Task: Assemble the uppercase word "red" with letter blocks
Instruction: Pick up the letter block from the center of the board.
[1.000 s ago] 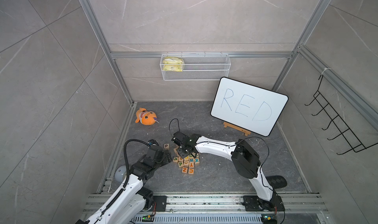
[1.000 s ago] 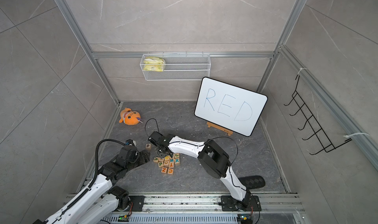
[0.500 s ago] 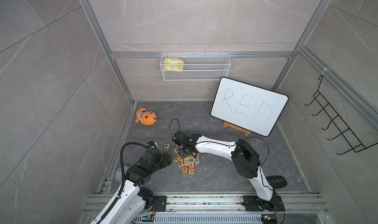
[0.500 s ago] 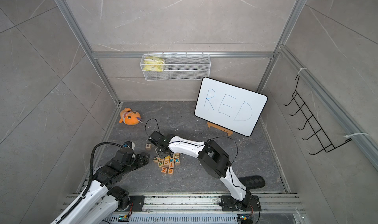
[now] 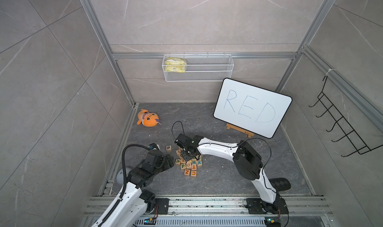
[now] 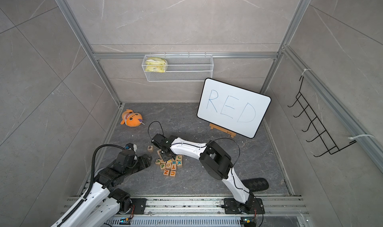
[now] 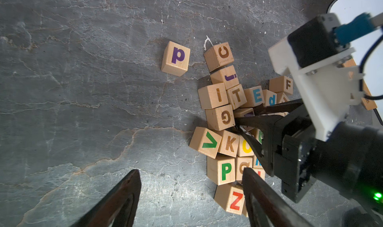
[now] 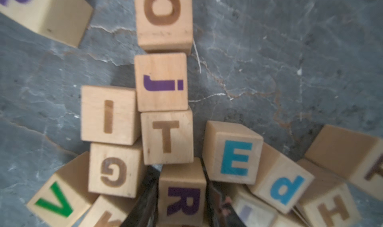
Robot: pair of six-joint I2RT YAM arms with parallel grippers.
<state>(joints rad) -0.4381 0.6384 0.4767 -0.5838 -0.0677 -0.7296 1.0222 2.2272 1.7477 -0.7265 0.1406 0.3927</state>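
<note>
Shifted left pincer [image 7: 190, 197] slightly, spread and empty; pinching purple R block [image 8: 183, 201] with right pincer [image 8: 180, 186], likely dragging the abutting T block [image 8: 166, 135] up if lifted.

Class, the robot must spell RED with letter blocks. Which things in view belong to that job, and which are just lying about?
Job: R block in the jaws of the right gripper; blue E block.
Lying about: orange plush toy; yellow packet; lowercase p block; Z block; V block.
</note>
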